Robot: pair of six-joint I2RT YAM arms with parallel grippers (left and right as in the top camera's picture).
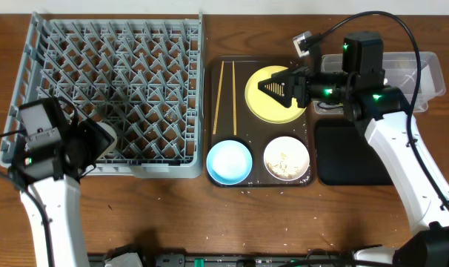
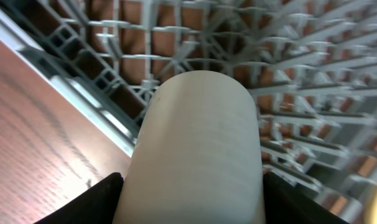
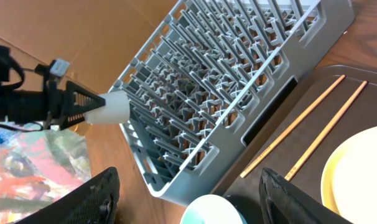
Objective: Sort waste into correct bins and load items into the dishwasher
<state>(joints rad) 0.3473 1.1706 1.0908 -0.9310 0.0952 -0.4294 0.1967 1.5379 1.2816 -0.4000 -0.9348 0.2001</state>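
While the left gripper [image 1: 97, 142] squeezes the small white cup [image 2: 198, 143] over a corner of the grey dish rack [image 1: 121, 67], the right gripper [image 1: 278, 87] hangs above the yellow plate [image 1: 265, 111]. Its fingers are apart and hold nothing.

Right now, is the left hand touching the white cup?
Touching. The left wrist view shows the white cup wedged between both fingers of the left hand, with no gap on either side.
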